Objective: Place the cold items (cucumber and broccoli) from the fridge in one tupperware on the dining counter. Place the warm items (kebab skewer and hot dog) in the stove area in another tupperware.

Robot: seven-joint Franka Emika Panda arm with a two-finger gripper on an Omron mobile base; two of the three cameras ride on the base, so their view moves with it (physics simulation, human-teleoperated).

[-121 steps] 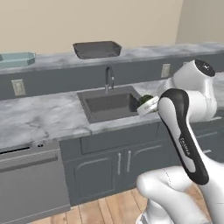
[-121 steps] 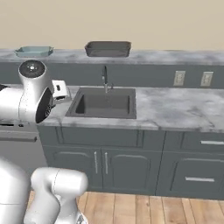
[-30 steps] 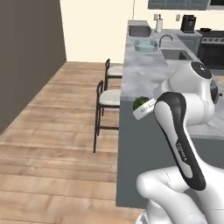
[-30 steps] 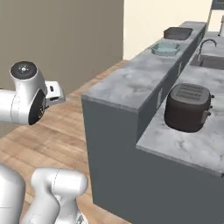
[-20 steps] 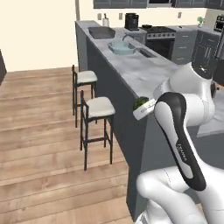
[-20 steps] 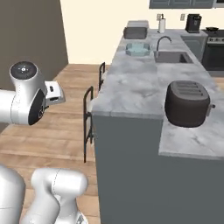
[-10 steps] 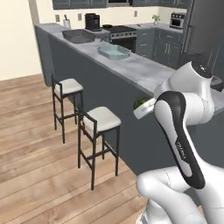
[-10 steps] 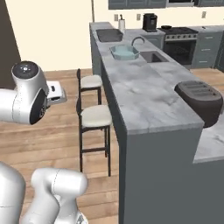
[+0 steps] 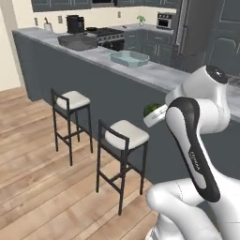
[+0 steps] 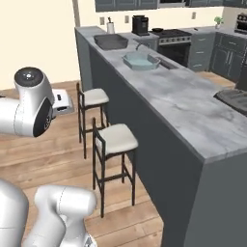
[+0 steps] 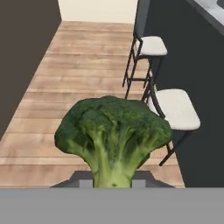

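- Holding the broccoli (image 11: 113, 133) by its stalk, the fingers sit closed tight on it at the bottom of the hand view, with the green crown filling the middle.
- In the left base view the broccoli (image 9: 151, 109) peeks out as a bit of green at the end of the white hand, held in the air beside the dark island, above the nearer bar stool (image 9: 123, 134).
- Two white-seated bar stools stand on the wood floor (image 9: 42, 187) against the island, the second bar stool (image 9: 71, 100) further along.
- On the marble tabletop (image 10: 183, 103) there's a pale blue tupperware (image 10: 140, 60), and past it a dark grey tupperware (image 10: 111, 42) near the far end.
- Both containers sit well apart from the broccoli right now.
- A coffee machine (image 10: 140, 24) and stove (image 10: 172, 34) are at the back wall.
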